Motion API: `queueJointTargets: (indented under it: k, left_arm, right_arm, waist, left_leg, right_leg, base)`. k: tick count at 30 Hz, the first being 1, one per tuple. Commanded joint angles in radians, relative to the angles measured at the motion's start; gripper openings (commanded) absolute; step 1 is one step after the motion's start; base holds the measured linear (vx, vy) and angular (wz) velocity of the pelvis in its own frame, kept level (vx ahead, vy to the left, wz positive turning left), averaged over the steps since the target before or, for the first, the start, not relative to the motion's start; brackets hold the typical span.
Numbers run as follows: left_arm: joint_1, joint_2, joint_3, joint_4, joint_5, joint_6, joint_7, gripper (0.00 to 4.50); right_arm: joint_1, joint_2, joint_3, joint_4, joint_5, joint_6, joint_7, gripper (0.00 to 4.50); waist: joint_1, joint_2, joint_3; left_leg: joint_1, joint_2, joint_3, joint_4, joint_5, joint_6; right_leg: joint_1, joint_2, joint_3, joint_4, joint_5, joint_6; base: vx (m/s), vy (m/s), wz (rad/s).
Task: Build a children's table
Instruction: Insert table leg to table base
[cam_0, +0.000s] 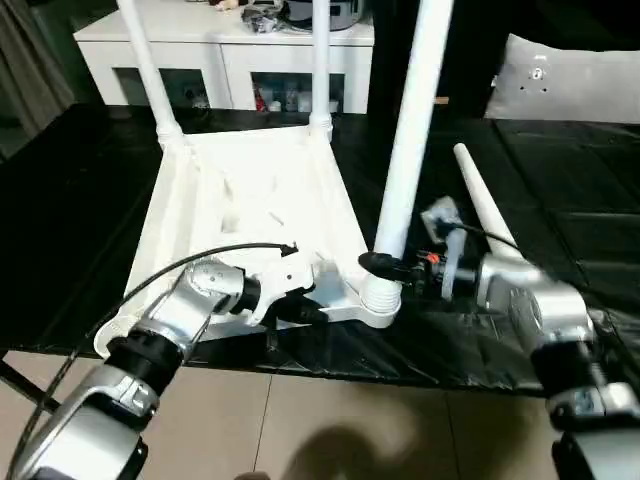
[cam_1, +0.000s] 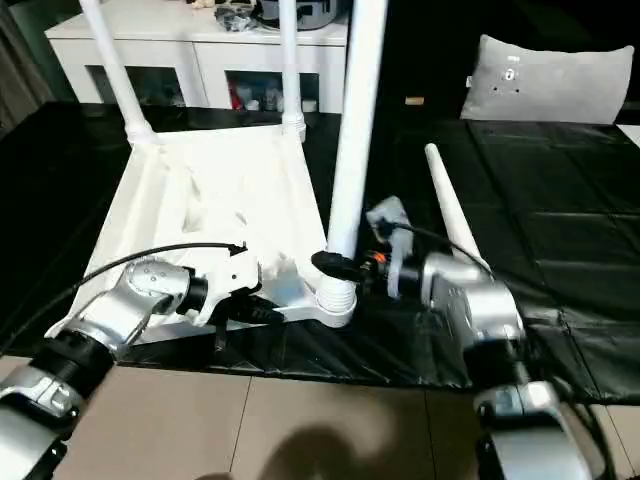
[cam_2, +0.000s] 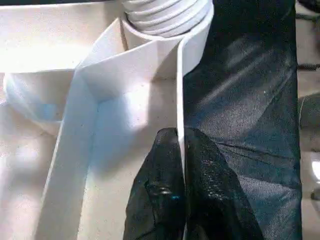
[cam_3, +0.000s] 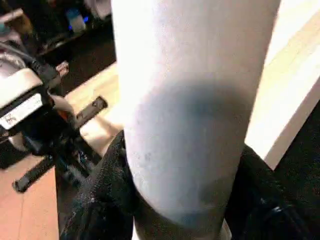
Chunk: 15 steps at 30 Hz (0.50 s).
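The small white plastic children's table (cam_0: 250, 215) lay upside down on the black-covered table (cam_0: 90, 200), ribbed underside up, three round tapered legs standing in its corner sockets. At the table's near right corner, the left fingers (cam_2: 182, 150) were pinched shut on the thin rim wall. The right fingers (cam_3: 107, 185) clasped the near white leg (cam_0: 410, 150) low, just above that corner socket. A fourth loose white leg (cam_0: 485, 205) lay right of the corner.
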Motion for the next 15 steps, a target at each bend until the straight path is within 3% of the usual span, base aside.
queueJointTargets:
  k: [1, 8, 10, 15]
  left_arm:
    - [0.012, -0.015, 0.014, -0.016, -0.009, 0.017, 0.039, 0.00]
    - [0.047, -0.029, 0.041, -0.059, -0.014, 0.048, 0.066, 0.00]
    - [0.053, -0.030, 0.039, -0.070, -0.011, 0.054, 0.064, 0.00]
    - [0.057, -0.024, 0.028, -0.088, 0.014, 0.061, 0.050, 0.00]
  right_arm:
    - [0.060, 0.014, 0.027, 0.003, -0.022, -0.014, -0.024, 1.88]
    - [0.154, 0.009, 0.070, -0.098, -0.096, -0.120, -0.063, 1.88]
    - [0.160, 0.002, 0.088, -0.100, -0.118, -0.131, -0.063, 1.88]
    - [0.149, -0.026, 0.150, -0.098, -0.167, -0.134, -0.041, 1.88]
  waist:
    - [-0.002, 0.000, -0.059]
    - [-0.004, 0.005, -0.054]
    - [-0.007, 0.000, -0.054]
    - [-0.012, 0.002, -0.052]
  left_leg:
    - [-0.002, 0.041, -0.011, -0.080, -0.197, 0.013]
    - [-0.004, 0.036, -0.013, -0.085, -0.237, 0.013]
    - [-0.005, 0.034, -0.013, -0.086, -0.236, 0.017]
    - [-0.003, 0.035, -0.014, -0.089, -0.251, 0.024]
  right_leg:
    - [0.052, -0.069, 0.053, -0.080, -0.292, -0.171]
    - [0.052, -0.070, 0.053, -0.092, -0.373, -0.136]
    - [0.052, -0.070, 0.053, -0.096, -0.404, -0.123]
    - [0.047, -0.068, 0.052, -0.102, -0.450, -0.101]
  base:
    - [0.000, 0.000, 0.00]
    - [0.000, 0.000, 0.00]
    - [0.000, 0.000, 0.00]
    - [0.000, 0.000, 0.00]
